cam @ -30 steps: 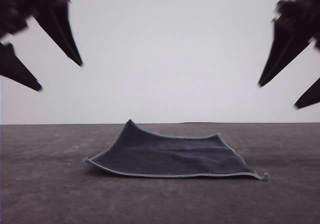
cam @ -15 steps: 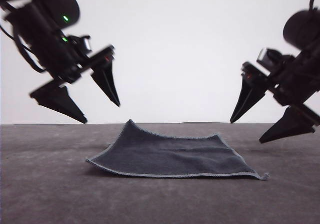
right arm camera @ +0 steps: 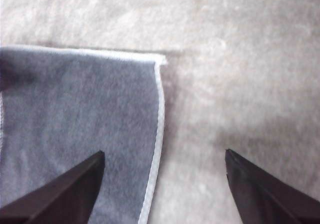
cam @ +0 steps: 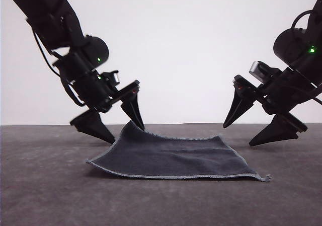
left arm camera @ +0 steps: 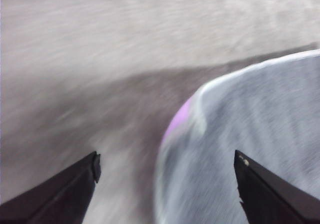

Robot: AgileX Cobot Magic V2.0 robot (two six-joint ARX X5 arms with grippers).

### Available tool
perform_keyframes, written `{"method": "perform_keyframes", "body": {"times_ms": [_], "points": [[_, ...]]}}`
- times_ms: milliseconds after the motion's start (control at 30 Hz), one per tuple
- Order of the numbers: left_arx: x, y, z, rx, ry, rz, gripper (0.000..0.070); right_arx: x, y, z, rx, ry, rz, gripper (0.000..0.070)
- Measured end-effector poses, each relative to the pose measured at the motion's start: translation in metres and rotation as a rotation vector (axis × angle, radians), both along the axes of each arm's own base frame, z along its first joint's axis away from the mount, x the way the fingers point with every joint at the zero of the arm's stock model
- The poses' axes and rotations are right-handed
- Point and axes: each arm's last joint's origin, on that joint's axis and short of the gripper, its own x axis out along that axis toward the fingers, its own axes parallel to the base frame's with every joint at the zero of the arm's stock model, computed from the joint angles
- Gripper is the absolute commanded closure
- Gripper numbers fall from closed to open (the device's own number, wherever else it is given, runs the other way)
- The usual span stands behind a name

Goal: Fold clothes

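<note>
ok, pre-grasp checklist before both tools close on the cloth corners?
1. Left tool open: ok.
2. Right tool open: ok.
3. Left tool straddles the cloth's raised far-left corner: ok, hem between the fingers in the left wrist view, though blurred.
4. Right tool straddles the right hem: ok in the right wrist view.
5. Cloth unfolded, dark face up: ok.
6. Height above the table: cannot tell exactly; both tools are above the cloth, not touching.

Dark tabletop (cam: 45, 196), seemingly plain white wall (cam: 176, 50)
</note>
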Motion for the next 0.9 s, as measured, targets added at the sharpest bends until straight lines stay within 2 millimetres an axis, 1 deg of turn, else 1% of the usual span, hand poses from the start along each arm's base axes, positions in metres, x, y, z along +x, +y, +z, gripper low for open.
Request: {"method": "perform_keyframes", "body": {"times_ms": [100,300,533,667,733,800,833,900], "points": [[0.005,-0.010,0.000,-0.013,-0.010,-0.021,0.0177,0.008,0.000,-0.002,0.028,0.002,0.014,0.0218],[0.000,-0.023,-0.001,-0.020,-0.007,-0.057,0.0177,0.022,0.001,-0.010,0.078,0.017,0.043,0.0218],[0.000,-0.023,-0.001,-0.021,-0.004,-0.058,0.0179,0.044,0.004,-0.020,0.185,0.028,0.112,0.0218],[0.001,-0.020,-0.001,-0.021,-0.002,-0.053,0.0184,0.051,0.008,-0.024,0.232,0.042,0.143,0.0220],[0.002,-0.018,-0.001,-0.021,-0.002,-0.049,0.0184,0.052,0.011,-0.024,0.229,0.038,0.147,0.0269],[0.003,-0.015,-0.001,-0.021,-0.002,-0.042,0.0184,0.052,0.014,-0.024,0.221,0.036,0.147,0.0337],[0.004,-0.014,-0.001,-0.021,-0.002,-0.038,0.0184,0.052,0.015,-0.025,0.216,0.036,0.145,0.0357],[0.005,-0.010,-0.001,-0.021,-0.004,-0.028,0.0184,0.052,0.016,-0.026,0.206,0.036,0.138,0.0372]]}}
